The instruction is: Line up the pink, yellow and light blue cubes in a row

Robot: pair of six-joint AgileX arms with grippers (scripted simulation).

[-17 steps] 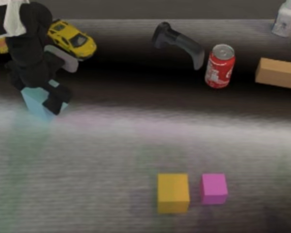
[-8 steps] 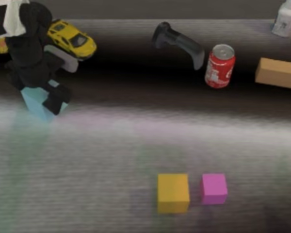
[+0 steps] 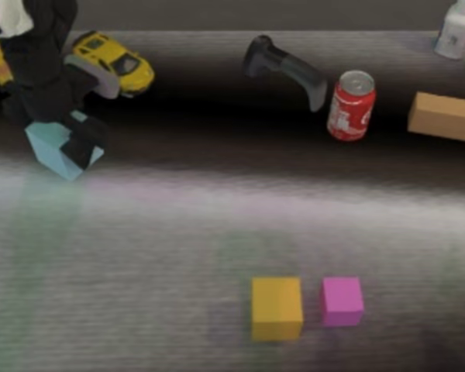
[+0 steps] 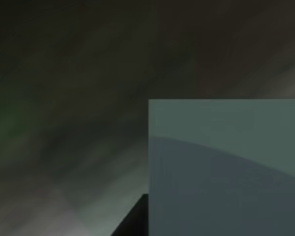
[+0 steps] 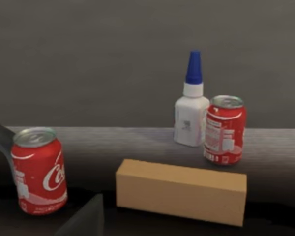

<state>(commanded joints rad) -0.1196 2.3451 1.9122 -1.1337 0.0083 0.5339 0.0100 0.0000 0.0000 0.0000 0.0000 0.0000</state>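
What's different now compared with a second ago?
The left gripper, closed on the light blue cube, has carried it a little toward the table's far-left corner, apparently lifting it. The yellow cube and pink cube sit as before, side by side; nothing else moved.

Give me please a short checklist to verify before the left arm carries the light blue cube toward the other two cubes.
1. Left pincer closed on the light blue cube: ok, its fingers sit on two sides of it.
2. Cube lifted off the table: cannot tell.
3. Yellow cube and pink cube already side by side with a small gap: ok.
4. Free spot to the left of the yellow cube: ok, bare table there.
5. Toy car close beside the left arm: not ok, mind it when moving away.
6. Right arm out of the path: ok, not seen from above.
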